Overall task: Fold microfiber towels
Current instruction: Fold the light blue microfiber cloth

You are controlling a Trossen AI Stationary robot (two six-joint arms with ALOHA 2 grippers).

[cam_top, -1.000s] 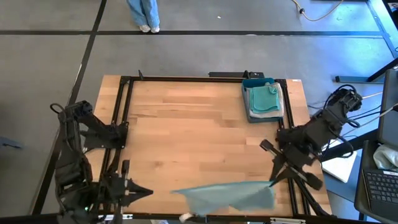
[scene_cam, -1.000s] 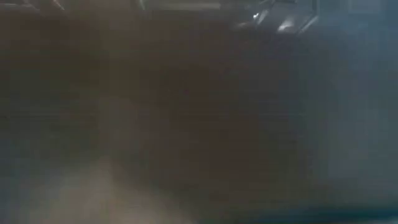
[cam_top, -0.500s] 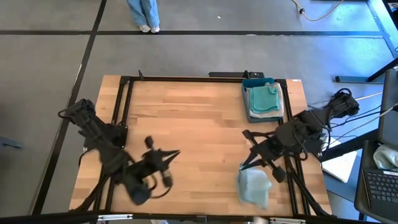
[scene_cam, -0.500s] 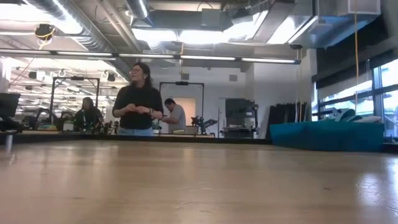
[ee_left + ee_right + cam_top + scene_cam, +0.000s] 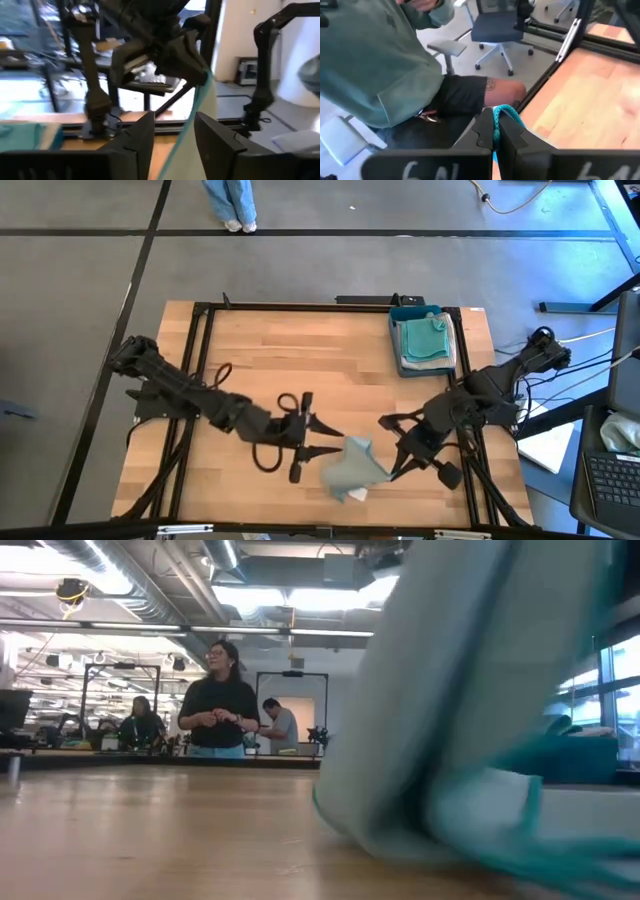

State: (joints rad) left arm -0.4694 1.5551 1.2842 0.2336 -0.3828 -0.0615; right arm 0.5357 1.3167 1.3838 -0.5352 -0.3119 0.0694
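Right gripper [image 5: 393, 452] has a pale blue towel [image 5: 354, 472] pinched by its edge, fingers [image 5: 512, 131] clamped tight on the cloth, and it hangs bunched down onto the worktop [image 5: 300, 360] near the front edge, about the middle. Left gripper [image 5: 322, 438] is just beside the towel with its fingers [image 5: 145, 135] spread and the cloth edge running between them, not gripped. The other folded towels [image 5: 424, 338] sit stacked in the blue tray [image 5: 398, 314] at the far right corner. A person [image 5: 220, 700] stands behind the table.
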